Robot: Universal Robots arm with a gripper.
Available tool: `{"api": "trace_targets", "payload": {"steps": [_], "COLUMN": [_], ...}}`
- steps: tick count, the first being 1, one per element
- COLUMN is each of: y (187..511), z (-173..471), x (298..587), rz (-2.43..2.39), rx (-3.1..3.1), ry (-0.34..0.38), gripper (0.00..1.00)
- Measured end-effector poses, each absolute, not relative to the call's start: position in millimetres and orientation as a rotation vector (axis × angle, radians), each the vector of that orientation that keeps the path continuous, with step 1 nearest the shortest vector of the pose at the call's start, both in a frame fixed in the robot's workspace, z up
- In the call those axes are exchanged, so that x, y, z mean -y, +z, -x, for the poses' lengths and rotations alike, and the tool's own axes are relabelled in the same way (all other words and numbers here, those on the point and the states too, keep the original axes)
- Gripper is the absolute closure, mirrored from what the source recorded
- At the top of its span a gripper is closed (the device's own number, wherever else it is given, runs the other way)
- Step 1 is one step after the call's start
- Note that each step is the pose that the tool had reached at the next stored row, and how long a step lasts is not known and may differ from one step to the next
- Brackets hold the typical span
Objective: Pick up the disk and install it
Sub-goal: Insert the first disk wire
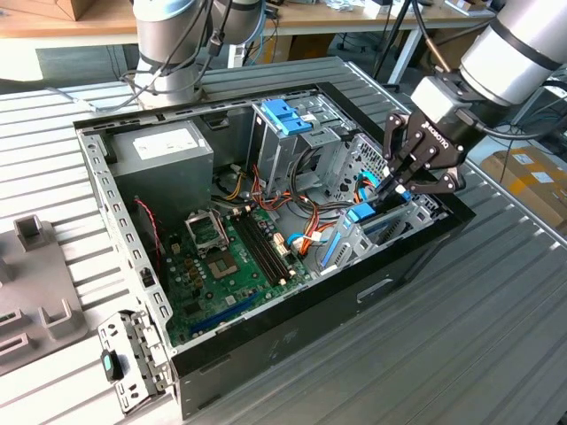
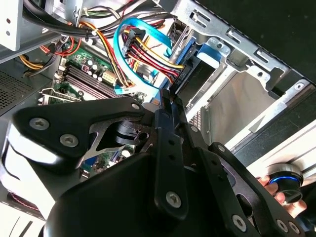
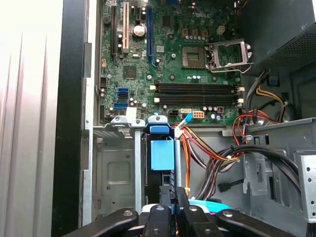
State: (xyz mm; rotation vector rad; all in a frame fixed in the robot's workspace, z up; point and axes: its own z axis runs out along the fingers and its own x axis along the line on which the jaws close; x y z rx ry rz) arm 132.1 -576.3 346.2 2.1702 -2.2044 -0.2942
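Note:
The disk [image 1: 361,215] stands on edge in the metal bay at the front corner of the open computer case [image 1: 266,341], at the exterior view's right. Its blue rail and blue tab [image 3: 162,154] face up out of the slot. My gripper [image 1: 385,190] reaches down from the right, with its black fingers drawn together, and its tips sit right at the disk's blue end. In the first wrist view the fingers [image 3: 165,197] point along the disk's edge. In the second wrist view the gripper [image 2: 165,101] ends against the disk's dark body [image 2: 190,76]. I cannot tell whether the tips pinch it or only touch it.
Red, yellow and blue cables [image 3: 212,148] run close beside the bay. The green motherboard [image 1: 226,257], a grey power supply box [image 1: 164,150] and a tall cage with a blue top [image 1: 288,115] fill the case. Grey fixtures [image 1: 35,292] and a loose metal bracket [image 1: 133,359] lie on the table at the left.

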Motion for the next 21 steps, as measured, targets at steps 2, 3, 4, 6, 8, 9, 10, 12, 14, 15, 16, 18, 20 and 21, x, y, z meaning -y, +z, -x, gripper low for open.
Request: {"api": "trace_targets", "payload": {"steps": [2, 3, 4, 6, 8, 9, 10, 12, 14, 15, 16, 18, 20, 21], "y": [345.5, 345.1, 344.8, 343.7, 342.4, 342.1, 341.6, 340.2, 339.0, 339.0, 339.0, 338.8, 338.6, 338.6], "z": [-132.1, -132.1, -132.1, -132.1, -132.1, -132.1, -132.1, -132.0, -132.1, -132.1, -132.1, -132.0, -132.1, -132.1], "x": [576.2, 576.2, 576.2, 576.2, 576.2, 576.2, 576.2, 576.3, 576.3, 576.3, 576.3, 576.3, 576.3, 576.3], "rz": [-2.171, -2.172, -2.172, -2.173, -2.174, -2.174, -2.174, -2.174, -2.174, -2.174, -2.174, -2.174, -2.174, -2.174], "rx": [2.205, 2.205, 2.205, 2.205, 2.205, 2.205, 2.205, 2.205, 2.205, 2.205, 2.205, 2.205, 2.205, 2.205], "ry": [-0.297, -0.298, -0.298, -0.3, -0.301, -0.301, -0.301, -0.301, -0.301, -0.301, -0.301, -0.301, -0.301, -0.301], "gripper": [0.84, 0.84, 0.84, 0.84, 0.84, 0.84, 0.84, 0.84, 0.84, 0.84, 0.84, 0.84, 0.83, 0.83]}}
